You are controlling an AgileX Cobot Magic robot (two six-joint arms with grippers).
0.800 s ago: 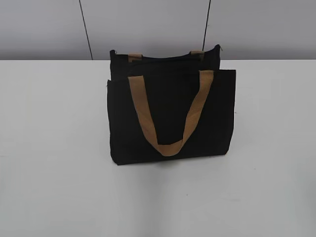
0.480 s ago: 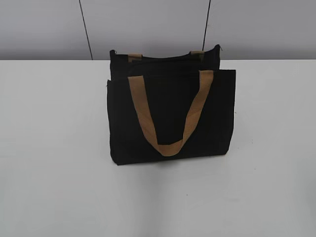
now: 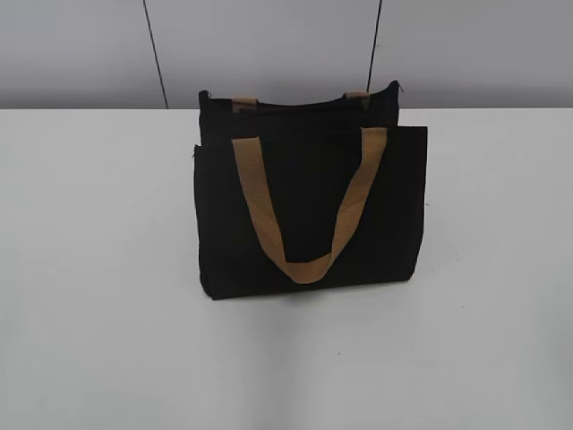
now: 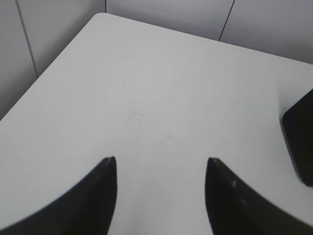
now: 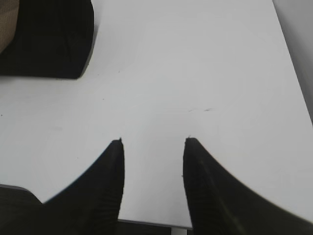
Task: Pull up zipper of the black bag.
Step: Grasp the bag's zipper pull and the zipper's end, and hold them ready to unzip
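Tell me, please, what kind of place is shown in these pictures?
Probably a robot test bench in a lab or workshop, not a home. A bare white table stands against plain grey wall panels, with only one black bag on it, and each wrist view shows an open tool.

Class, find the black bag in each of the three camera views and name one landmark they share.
Exterior view: black bag stands at centre, tan strap facing the camera.
Left wrist view: only a corner at the right edge.
Right wrist view: part of it in the top-left corner.
Shared landmark: the white table.
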